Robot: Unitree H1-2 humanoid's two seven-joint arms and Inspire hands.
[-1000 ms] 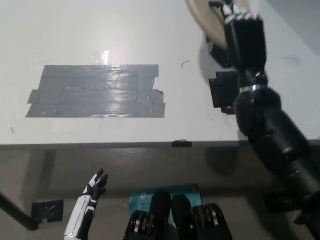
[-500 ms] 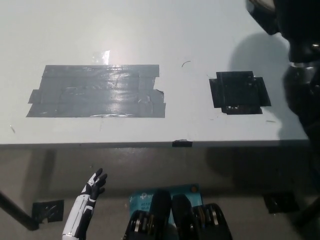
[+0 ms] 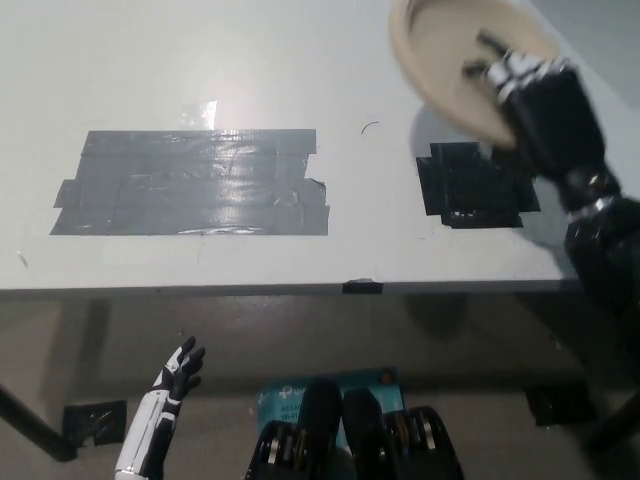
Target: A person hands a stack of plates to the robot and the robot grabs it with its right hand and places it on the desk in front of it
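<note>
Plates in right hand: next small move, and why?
Probably lower them toward the desk. The right hand grips the stack of plates, tilted and apparently above the surface, casting a shadow near the black tape patch. The left hand rests low.

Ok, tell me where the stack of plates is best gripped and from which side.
Grip the stack of plates at its rim on the near right edge, where the right robot hand holds it: the shallow, tilted discs offer only a thin edge to pinch.

Some legible text is present. A blue label [image 3: 330, 385] at the lower middle of the frame carries white print, small and partly hidden but readable in part.
</note>
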